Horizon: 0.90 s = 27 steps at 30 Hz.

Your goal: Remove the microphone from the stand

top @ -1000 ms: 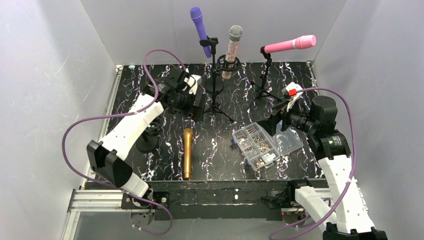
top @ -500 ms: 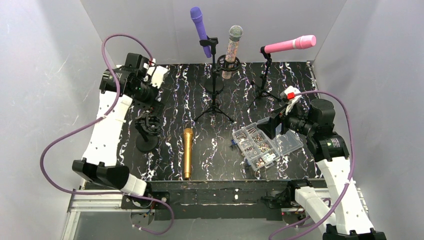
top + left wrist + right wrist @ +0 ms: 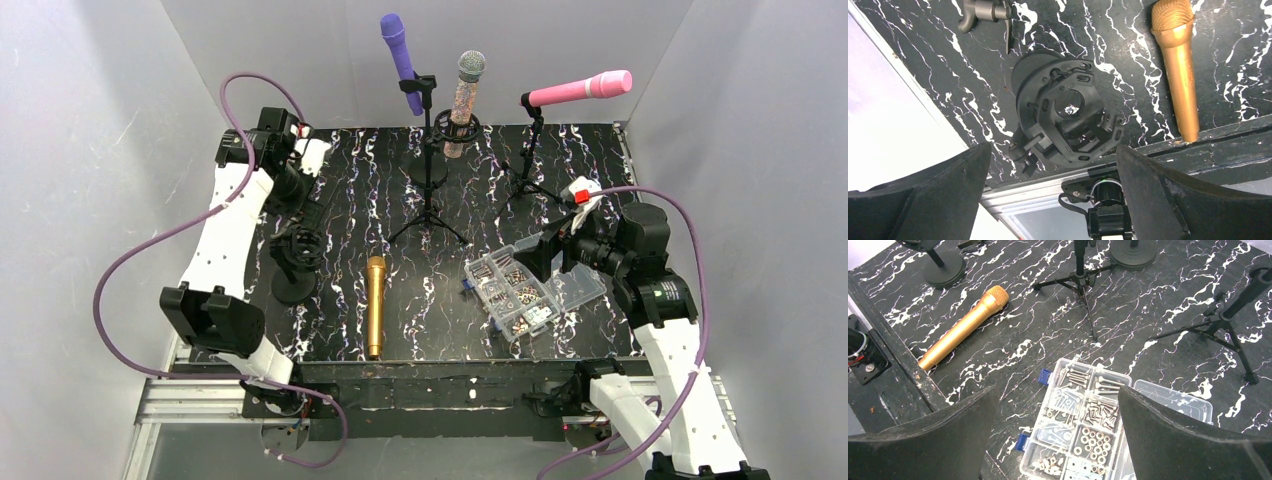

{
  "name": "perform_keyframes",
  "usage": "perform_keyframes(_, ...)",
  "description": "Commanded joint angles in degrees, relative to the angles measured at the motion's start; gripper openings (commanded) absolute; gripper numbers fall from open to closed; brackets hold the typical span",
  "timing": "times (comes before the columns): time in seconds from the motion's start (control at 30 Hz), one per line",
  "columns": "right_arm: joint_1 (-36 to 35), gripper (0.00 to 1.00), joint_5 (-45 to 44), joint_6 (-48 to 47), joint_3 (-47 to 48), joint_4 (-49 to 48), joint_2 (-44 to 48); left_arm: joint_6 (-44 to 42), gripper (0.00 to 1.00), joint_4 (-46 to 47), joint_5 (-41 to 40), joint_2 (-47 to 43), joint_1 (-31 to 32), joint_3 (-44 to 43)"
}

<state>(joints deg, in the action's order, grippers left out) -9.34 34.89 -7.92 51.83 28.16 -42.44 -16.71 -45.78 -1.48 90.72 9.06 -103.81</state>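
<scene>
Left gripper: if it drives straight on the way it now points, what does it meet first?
Most likely the empty black mic holder, which sits centred straight ahead of the open left gripper. How far off it is, the wrist view does not show.

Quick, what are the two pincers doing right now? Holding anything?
Left pincer: open, holding nothing.
Right pincer: open, holding nothing.
</scene>
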Motion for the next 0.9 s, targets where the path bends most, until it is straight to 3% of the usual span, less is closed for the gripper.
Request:
perform_keyframes(0.0, 0.29, 0.97, 0.83, -0.15, 0.05, -2.14, 0.82, -0.93, 0.95, -3.30, -1.01, 1.64, -2.24, 2.92)
perform_keyframes(0.43, 0.29, 0.97, 1.14, 0.03, 0.04, -2.23, 0.24, -2.47, 0.86, -0.31, -1.66, 3.71, -4.13, 9.43)
perform_keyframes(0.87, 0.29, 0.97, 0.58, 0.03, -1.42, -3.02, 0.68, -4.49, 0.65, 0.76, -1.12, 3.43, -5.00, 14.50)
